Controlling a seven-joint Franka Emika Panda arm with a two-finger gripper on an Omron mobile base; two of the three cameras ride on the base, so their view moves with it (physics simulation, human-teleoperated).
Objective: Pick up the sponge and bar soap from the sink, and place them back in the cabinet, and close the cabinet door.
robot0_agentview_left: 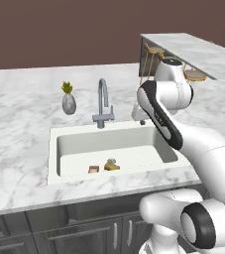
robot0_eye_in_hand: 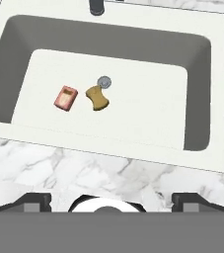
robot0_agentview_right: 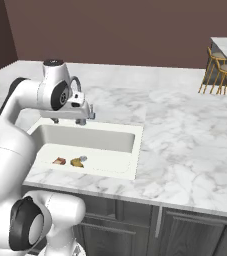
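Observation:
The mustard-yellow sponge point(robot0_eye_in_hand: 98, 98) lies on the floor of the cream-white sink point(robot0_eye_in_hand: 108, 149), just below the round drain point(robot0_eye_in_hand: 104, 82). The flat pinkish-brown bar soap point(robot0_eye_in_hand: 66, 98) rests a little to its left, apart from it. Both also show near the sink's front wall: sponge point(robot0_agentview_left: 111, 166) and bar soap point(robot0_agentview_left: 93, 169), and again sponge point(robot0_agentview_right: 76, 162) and bar soap point(robot0_agentview_right: 59, 161). My gripper point(robot0_agentview_right: 69, 120) hovers high above the sink's front rim, pointing down. It point(robot0_eye_in_hand: 111, 202) is open, fingertips wide apart with nothing between them. The cabinet and its door are out of view.
A tall grey gooseneck faucet point(robot0_agentview_left: 103, 104) rises behind the sink. A small potted plant point(robot0_agentview_left: 69, 100) stands on the marble counter point(robot0_agentview_left: 20, 114) to its left. Bar stools point(robot0_agentview_right: 220, 67) stand at a raised counter point(robot0_agentview_left: 193, 52) far right. Dark drawer fronts point(robot0_agentview_right: 135, 225) run below.

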